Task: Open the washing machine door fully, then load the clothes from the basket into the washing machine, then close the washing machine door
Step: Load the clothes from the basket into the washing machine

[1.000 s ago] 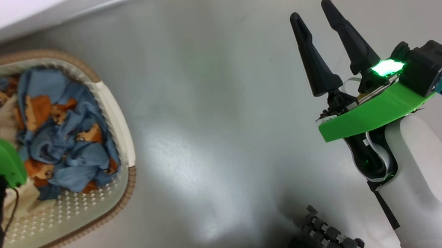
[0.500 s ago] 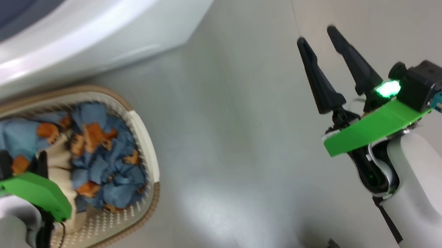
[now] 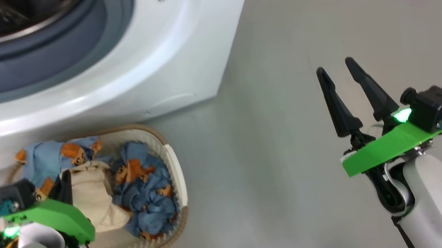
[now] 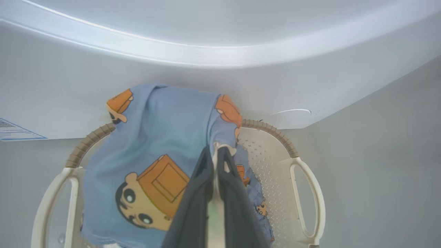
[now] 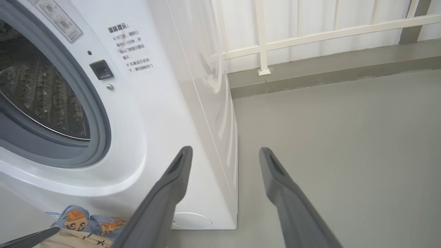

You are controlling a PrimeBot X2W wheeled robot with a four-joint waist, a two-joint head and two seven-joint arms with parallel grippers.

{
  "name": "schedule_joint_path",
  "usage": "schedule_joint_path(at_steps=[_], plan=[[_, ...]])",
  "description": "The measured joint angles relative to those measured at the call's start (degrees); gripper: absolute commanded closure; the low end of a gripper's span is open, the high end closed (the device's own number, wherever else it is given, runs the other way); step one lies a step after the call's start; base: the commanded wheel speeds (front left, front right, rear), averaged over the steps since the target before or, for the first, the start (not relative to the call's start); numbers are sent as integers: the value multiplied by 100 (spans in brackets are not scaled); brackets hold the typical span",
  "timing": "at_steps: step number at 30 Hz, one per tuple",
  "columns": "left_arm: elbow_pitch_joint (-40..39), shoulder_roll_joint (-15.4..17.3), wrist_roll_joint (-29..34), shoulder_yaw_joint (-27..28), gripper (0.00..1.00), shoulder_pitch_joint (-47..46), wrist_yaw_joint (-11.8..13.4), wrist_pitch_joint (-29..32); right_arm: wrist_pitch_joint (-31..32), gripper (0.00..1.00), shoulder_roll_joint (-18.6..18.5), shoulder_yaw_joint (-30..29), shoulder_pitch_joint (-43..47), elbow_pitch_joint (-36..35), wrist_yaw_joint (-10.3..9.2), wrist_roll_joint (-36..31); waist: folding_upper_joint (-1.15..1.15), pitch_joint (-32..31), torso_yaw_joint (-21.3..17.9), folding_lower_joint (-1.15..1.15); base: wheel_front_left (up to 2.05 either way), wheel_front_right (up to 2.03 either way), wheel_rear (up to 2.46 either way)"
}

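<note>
The white washing machine (image 3: 177, 53) stands at the top left with its mouth uncovered, showing the grey gasket (image 3: 45, 53) and steel drum (image 5: 34, 89). Its door is out of view. Just in front sits the cream basket (image 3: 179, 180) with a brown rim. My left gripper (image 3: 66, 178) is over the basket's left half, shut on a light blue garment (image 4: 155, 137) with a cream lining (image 3: 94, 196), which is pulled up and drapes over the far rim. More blue clothes (image 3: 146, 189) lie in the basket's right half. My right gripper (image 3: 335, 66) hangs open over the floor.
Bare grey floor (image 3: 276, 155) stretches right of the machine and basket. A white railing (image 5: 262, 44) and a low kerb run along the far wall behind the machine. A blue label (image 4: 13, 132) is stuck low on the machine's front.
The head camera has tilted up, bringing the machine's mouth into view. My left gripper has raised the cream-lined garment out of the pile. The right gripper stays open.
</note>
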Motion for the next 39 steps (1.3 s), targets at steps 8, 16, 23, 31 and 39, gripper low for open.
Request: schedule_joint_path(at_steps=[8, 16, 23, 31, 39], plan=[[-868, -111, 216, 394, 100, 667, 12, -12, 0, 0, -164, -54, 282, 101, 0, 10, 0, -648, 206, 0, 0, 0, 0], [-1929, -247, 488, 724, 100, 1323, 169, -13, 0, 0, -349, -59, 581, 153, 0, 54, 0, -1262, 423, 0, 0, 0, 0], [-2825, -318, 703, 951, 100, 1845, 381, -14, 0, 0, -505, -74, 774, 199, 0, 70, 0, -1721, 617, 0, 0, 0, 0], [-3836, -320, 876, 1078, 100, 2375, 654, -21, 0, 0, -636, -193, 1034, 207, 0, 118, 0, -2106, 826, 0, 0, 0, 0], [-4409, -315, 883, 1081, 100, 2658, 845, 13, 0, 0, -638, -199, 1163, 204, 0, 118, 0, -2242, 982, 0, 0, 0, 0]])
